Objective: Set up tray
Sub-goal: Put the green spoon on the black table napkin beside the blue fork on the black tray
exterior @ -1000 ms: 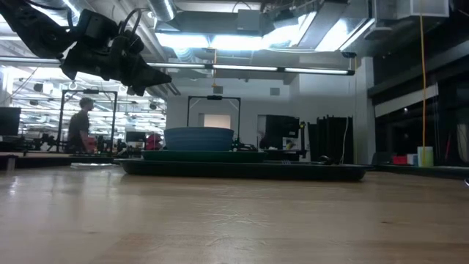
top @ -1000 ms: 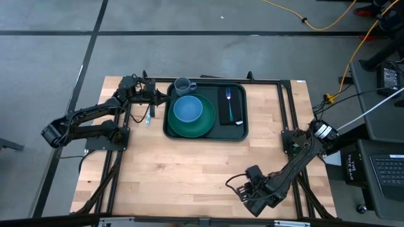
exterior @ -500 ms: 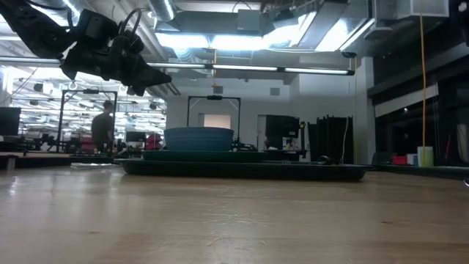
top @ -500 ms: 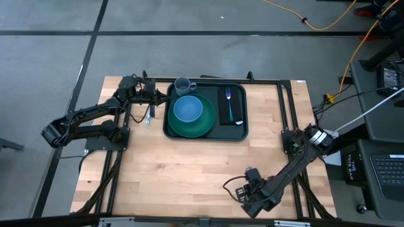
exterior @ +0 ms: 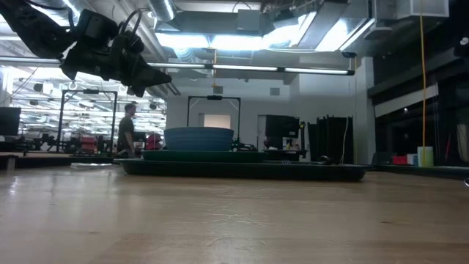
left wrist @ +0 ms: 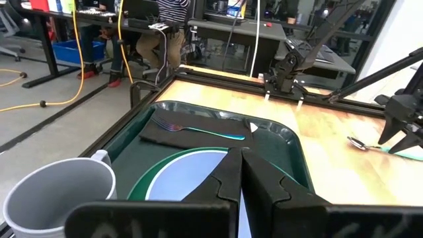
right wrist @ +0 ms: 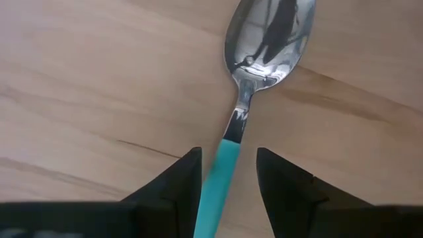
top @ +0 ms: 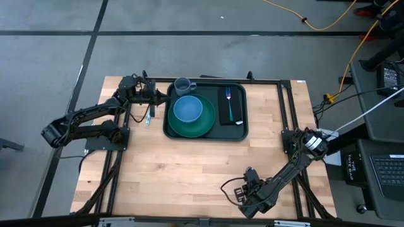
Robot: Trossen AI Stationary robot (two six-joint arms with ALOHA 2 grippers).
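Wooden worktop [top: 177, 170] is seen. At left, the left gripper [top: 153, 96], fingers together, hangs beside the cup [top: 182, 85]. The tray [top: 237, 130] lies centre-back, seen edge-on in the low view. The right gripper [right wrist: 225, 182], fingers apart, straddles a spoon [right wrist: 261, 49].

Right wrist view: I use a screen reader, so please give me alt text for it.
A spoon with a teal handle lies on the wooden table, its handle between the right gripper's open dark fingers, its shiny bowl pointing away from the camera.
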